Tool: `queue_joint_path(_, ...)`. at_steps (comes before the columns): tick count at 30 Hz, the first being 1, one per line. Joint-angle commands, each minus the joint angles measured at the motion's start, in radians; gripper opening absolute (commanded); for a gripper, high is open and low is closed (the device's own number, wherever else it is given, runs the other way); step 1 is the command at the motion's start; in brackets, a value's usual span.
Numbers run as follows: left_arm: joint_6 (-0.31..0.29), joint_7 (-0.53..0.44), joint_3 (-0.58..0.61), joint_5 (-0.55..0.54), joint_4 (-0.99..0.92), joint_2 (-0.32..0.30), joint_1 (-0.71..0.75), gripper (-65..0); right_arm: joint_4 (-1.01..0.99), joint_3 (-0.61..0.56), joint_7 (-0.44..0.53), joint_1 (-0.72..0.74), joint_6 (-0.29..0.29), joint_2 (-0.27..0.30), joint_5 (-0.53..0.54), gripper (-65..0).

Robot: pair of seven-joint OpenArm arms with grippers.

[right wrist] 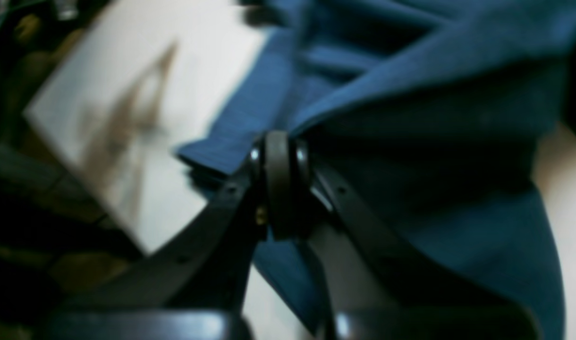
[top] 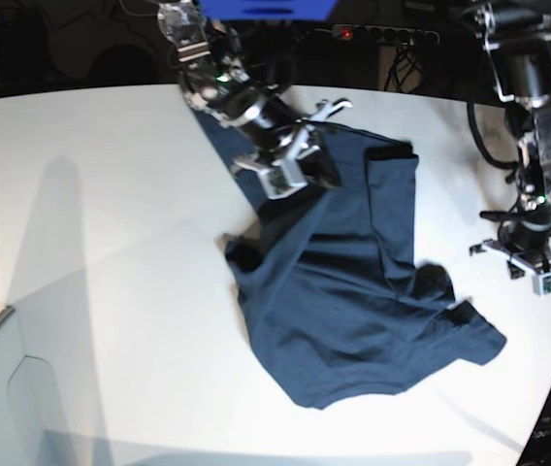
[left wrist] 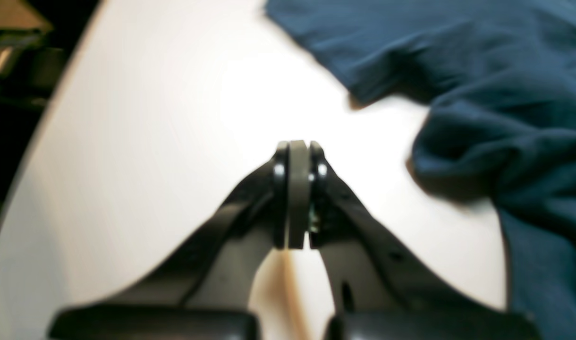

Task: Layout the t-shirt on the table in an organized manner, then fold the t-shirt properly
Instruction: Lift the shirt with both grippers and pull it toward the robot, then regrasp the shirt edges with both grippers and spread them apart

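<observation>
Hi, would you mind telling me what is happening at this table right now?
A two-armed robot is working on a dark blue t-shirt lying crumpled on the white table, not yet spread flat. The right gripper is shut on a fold of the t-shirt and has that part lifted off the table. The left gripper is shut and empty, over bare table beside the shirt, not touching it. No folding has begun.

No text, label, brand, number or sign can be read anywhere in these views.
</observation>
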Motion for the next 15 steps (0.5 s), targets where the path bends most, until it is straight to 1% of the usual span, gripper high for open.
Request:
queue_joint_path(1,-0.006,-0.026,-0.015,-0.003,0.063,-0.005,0.012,-64.7,0.019,-0.025,0.034,0.03,-0.027,-0.013,0.016,-65.0)
queue_joint_path(3,-0.006,-0.026,-0.021,-0.005,0.14,0.009,0.069,-64.7,0.019,-0.05,0.034,0.047,-0.089,-0.013,0.016,-65.0)
queue_joint_path(4,-0.006,-0.026,-0.023,-0.005,0.187,0.032,0.106,-64.6,0.019,-0.053,0.034,0.055,-0.115,-0.013,0.016,-65.0)
queue_joint_path(5,-0.006,-0.026,-0.026,-0.005,0.227,0.058,0.141,-64.6,0.019,-0.048,0.034,0.061,-0.122,-0.013,0.016,-65.0)
queue_joint_path(7,-0.006,-0.026,-0.023,-0.005,0.298,0.116,0.202,-64.5,0.024,-0.041,0.032,0.071,-0.122,-0.012,0.016,-65.0)
queue_joint_path(9,-0.006,-0.026,-0.023,-0.005,0.336,0.179,0.245,-64.5,0.024,-0.035,0.02,0.076,-0.122,0.013,0.016,-65.0)
queue_joint_path(11,-0.006,-0.026,-0.023,-0.005,0.345,0.247,0.273,-64.5,0.026,-0.022,-0.005,0.093,-0.122,0.034,0.016,-65.0)
queue_joint_path(13,-0.006,-0.026,-0.023,-0.005,0.341,0.296,0.287,-64.5,0.027,-0.016,-0.038,0.098,-0.122,0.054,0.018,-65.0)
queue_joint_path(14,-0.006,-0.026,-0.021,-0.005,0.339,0.321,0.297,-64.5,0.036,-0.016,-0.058,0.099,-0.122,0.068,0.018,-63.8)
queue_joint_path(15,-0.006,-0.026,-0.009,-0.005,0.33,0.342,0.307,-64.5,0.049,-0.016,-0.084,0.098,-0.122,0.085,0.018,-60.9)
